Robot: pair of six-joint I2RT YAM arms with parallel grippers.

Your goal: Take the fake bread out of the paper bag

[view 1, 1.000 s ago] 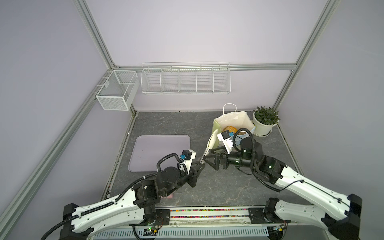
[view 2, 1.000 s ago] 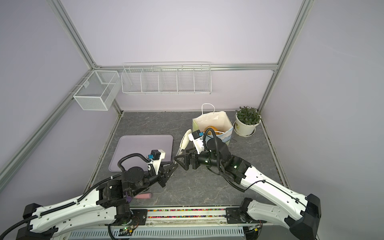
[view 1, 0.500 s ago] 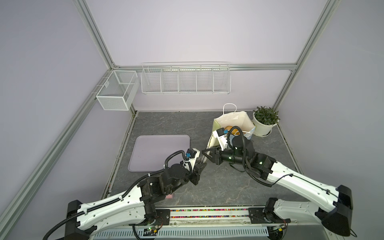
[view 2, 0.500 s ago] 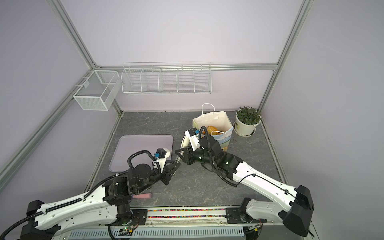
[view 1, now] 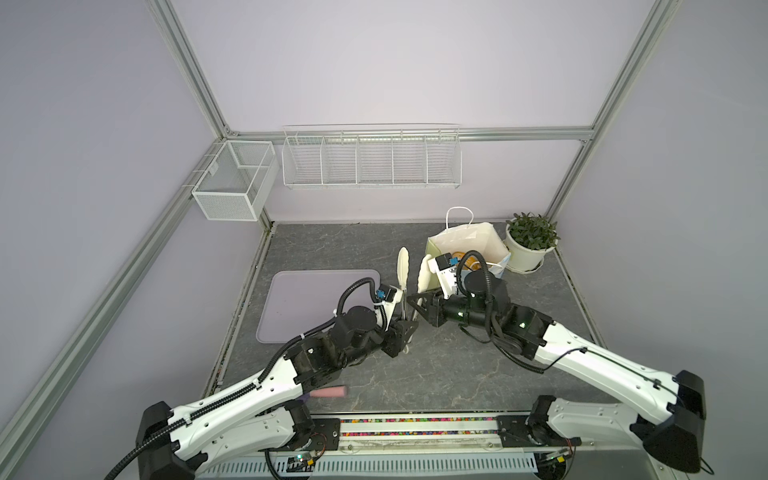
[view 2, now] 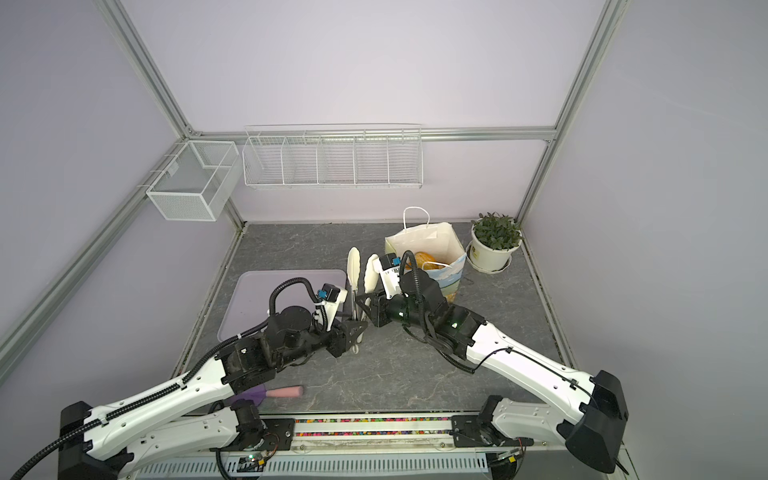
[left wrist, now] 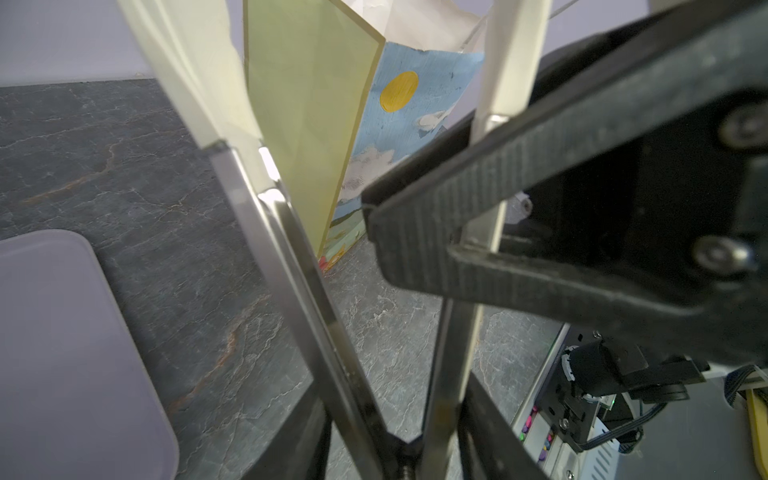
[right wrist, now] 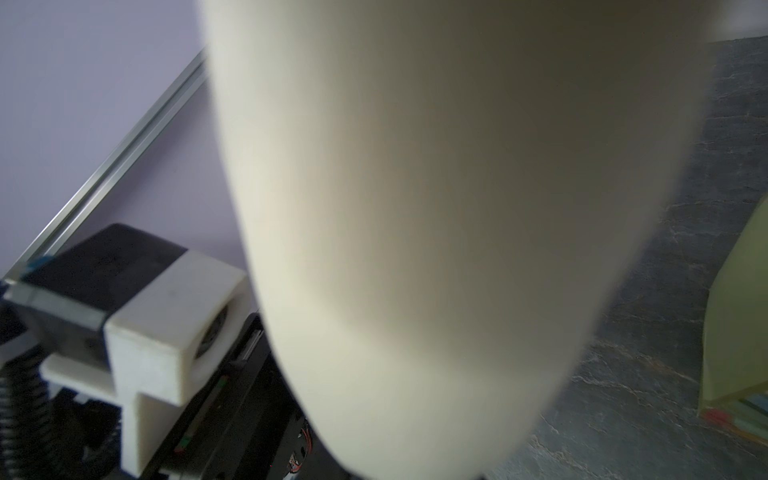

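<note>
Bread [view 2: 422, 257] all yet to leave paper bag [view 2: 419, 239], tongs [view 2: 353, 266] gripped at hinge by left tool [view 2: 353, 332], one arm pinched by right tool [view 2: 365, 302].

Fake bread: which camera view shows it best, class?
Both top views: they look into the open paper bag at the orange fake bread. Left wrist shows only the bag's outside; right wrist, mostly blurred tongs.

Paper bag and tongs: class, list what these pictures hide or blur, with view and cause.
- Fake bread: both top views show only an orange patch in the paper bag; right arm hides the rest.
- Right wrist view: a blurred cream tong tip fills it.
- Pink-and-purple thing, top views: half under left arm, too small to name.
</note>
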